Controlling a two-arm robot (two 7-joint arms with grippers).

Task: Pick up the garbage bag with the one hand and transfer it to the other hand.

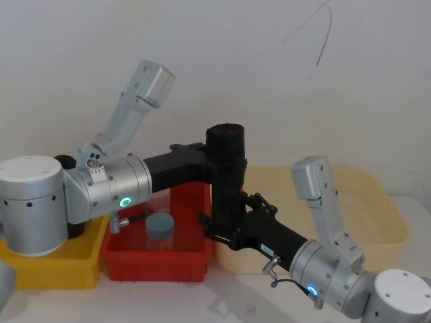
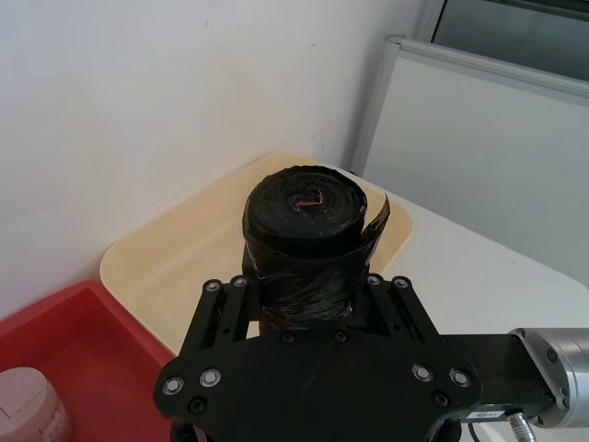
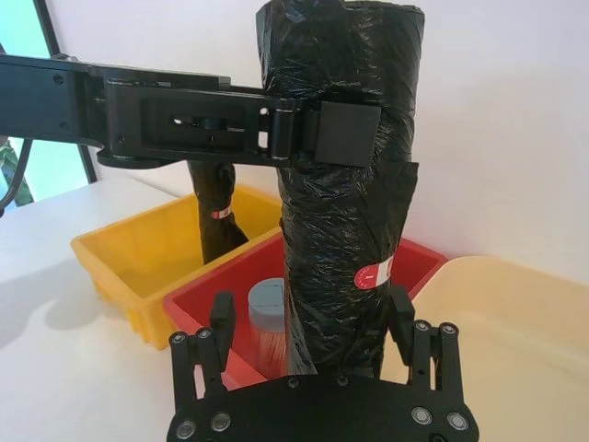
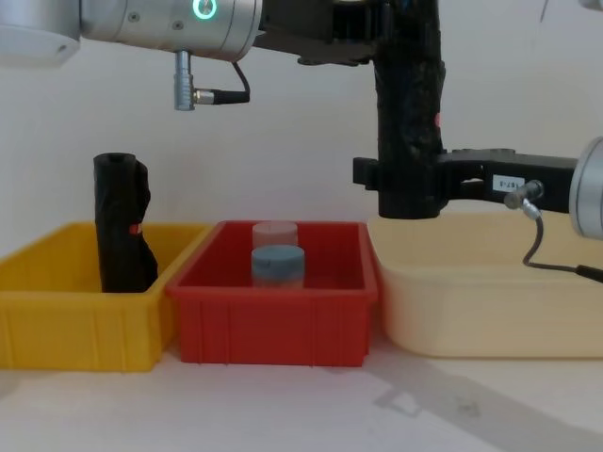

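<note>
While the left pincer (image 1: 217, 165) is clamping the upright garbage bag (image 1: 227, 138) near 12 o'clock, the open right pincer (image 3: 311, 308) is straddling its 6 o'clock end for handover.

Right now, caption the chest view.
Left gripper holds the garbage bag upright while the open right gripper straddles its lower end.

Three bins: yellow bin (image 4: 75, 325), red bin (image 4: 273, 330), cream bin (image 4: 490, 311). Two rolls: straight roll (image 4: 407, 113), kinked roll (image 4: 122, 226). Two jars: blue-lidded jar (image 4: 277, 266), pink-lidded jar (image 4: 274, 230).
</note>
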